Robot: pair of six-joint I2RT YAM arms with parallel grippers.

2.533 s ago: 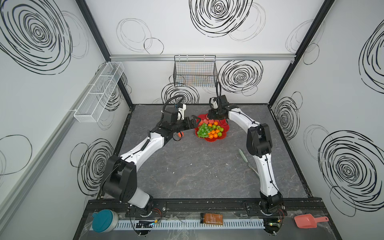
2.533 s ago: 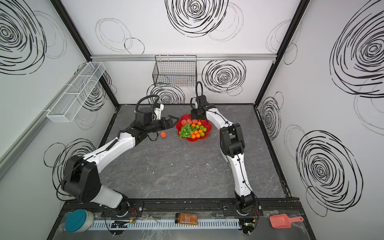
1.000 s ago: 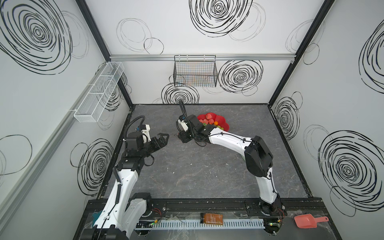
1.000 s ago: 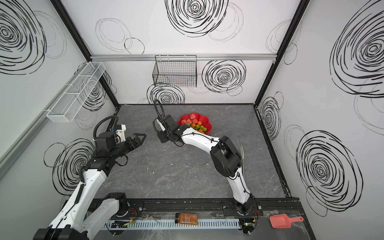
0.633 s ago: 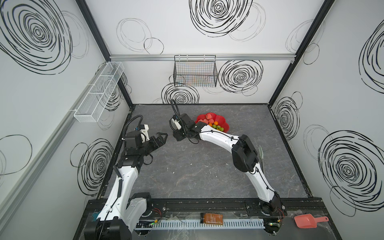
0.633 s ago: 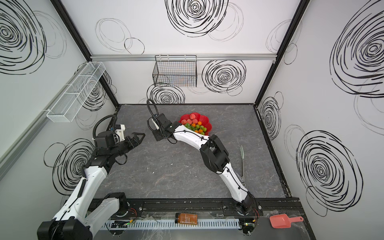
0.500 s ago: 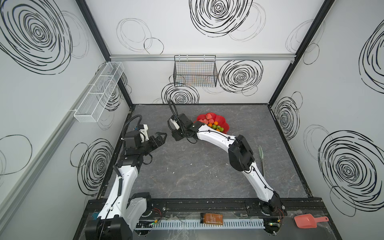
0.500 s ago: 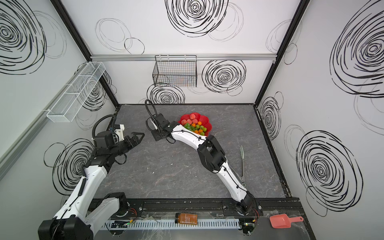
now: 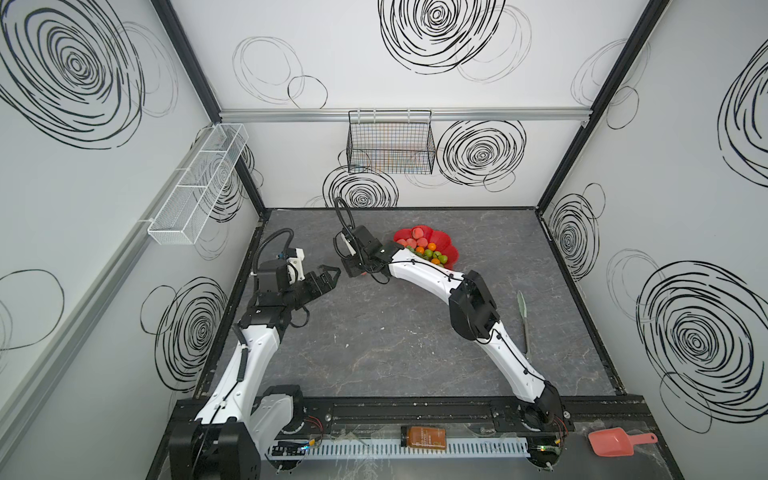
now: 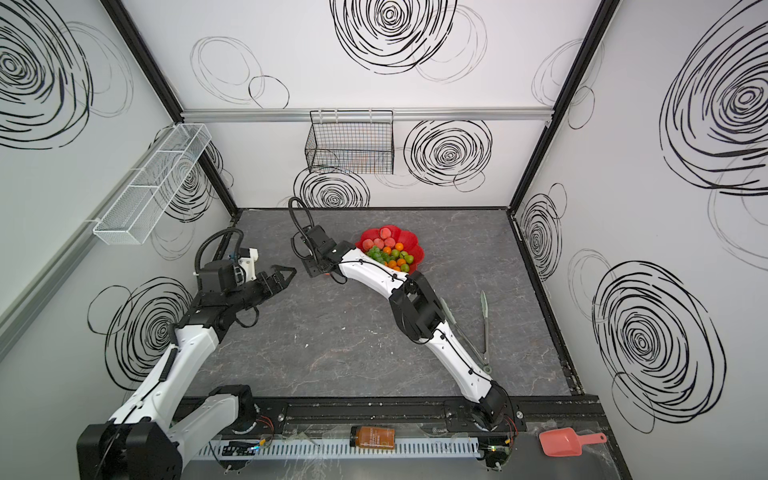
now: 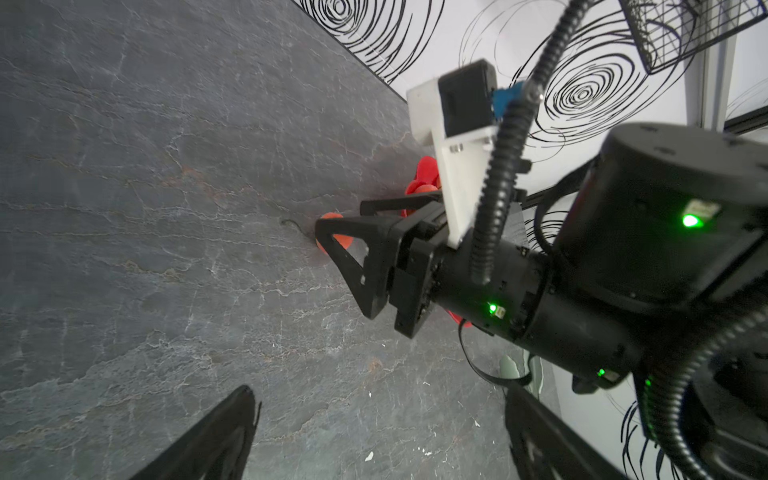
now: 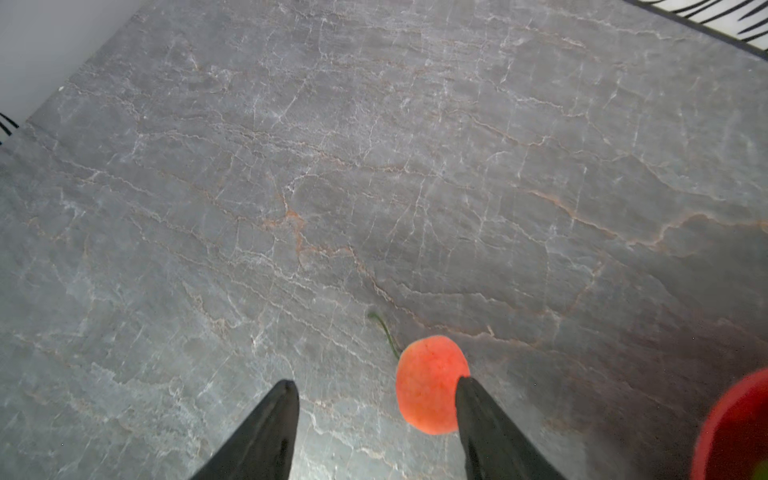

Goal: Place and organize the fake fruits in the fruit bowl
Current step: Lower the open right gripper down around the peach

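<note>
The red flower-shaped fruit bowl stands at the back of the table. It holds fake fruits: peaches, oranges, green apples and grapes. One loose peach lies on the table left of the bowl. My right gripper is open over it, and the peach rests against the inside of one fingertip. My left gripper hovers open and empty further left, pointing at the right gripper.
A green stem sticks out from the loose peach. Pale-green tongs lie at the right. A black wire basket hangs on the back wall and a white mesh shelf on the left wall. A pink scoop and a jar sit on the front ledge.
The right arm has swung from the bowl leftwards to the loose peach, and its jaws have widened. The left arm drew back to the left and now creeps back to the right.
</note>
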